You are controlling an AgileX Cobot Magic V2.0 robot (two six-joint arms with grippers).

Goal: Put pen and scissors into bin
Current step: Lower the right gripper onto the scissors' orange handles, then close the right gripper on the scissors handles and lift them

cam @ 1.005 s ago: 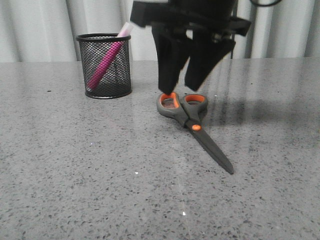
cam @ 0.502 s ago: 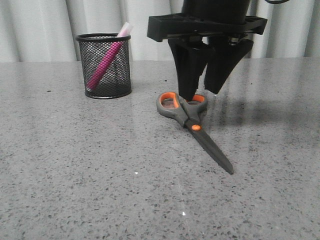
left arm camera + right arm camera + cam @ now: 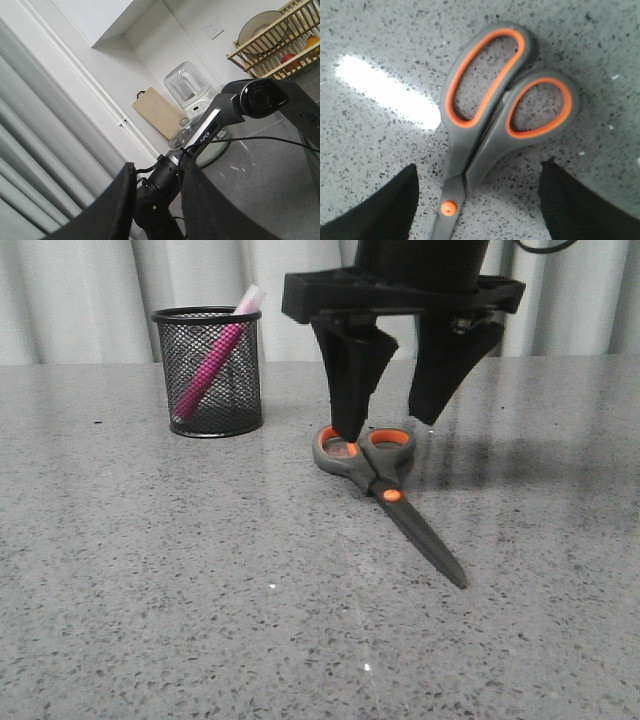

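On the left, the pen [image 3: 213, 358] leans inside the mesh bin [image 3: 209, 371]. To its right, the scissors [image 3: 383, 488] lie flat on the tabletop [image 3: 150, 570]. The right tool [image 3: 388, 424] hangs spread over the handles; closing off-centre could skate them sideways. Left tool's state is unclear.

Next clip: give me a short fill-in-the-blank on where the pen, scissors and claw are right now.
1. The pen leans inside the ____.
2. The scissors lie flat on the ____.
3. The right claw, directly above the scissors' handles, is ____.
4. The handle loops are lined in ____.

Missing words: bin; table; open; orange
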